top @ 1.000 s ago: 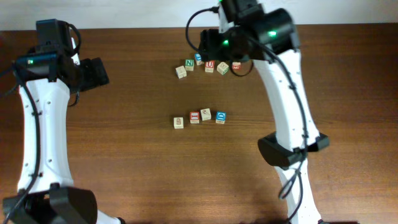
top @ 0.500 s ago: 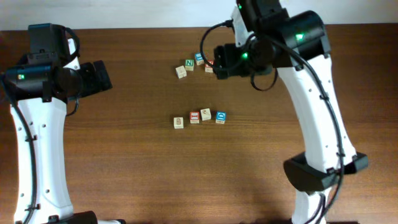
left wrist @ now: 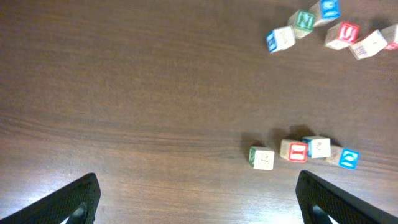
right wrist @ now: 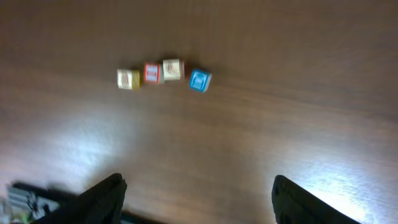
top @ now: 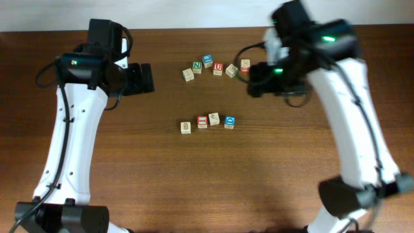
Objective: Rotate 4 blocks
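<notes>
Now | left fingers (left wrist: 68, 202) spread, shifted right | right fingers (right wrist: 106, 198) spread, shifted right | blocks (top: 202, 121) unmoved

Right wrist view is smeared: markings on the four blocks (right wrist: 171, 70), upper left, are probably unreadable. The bottom edge crops the left fingers (left wrist: 71, 202).

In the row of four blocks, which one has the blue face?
The blue block, at the row's right end in the overhead view. Its neighbours are one red-bordered block and two pale blocks.
</notes>
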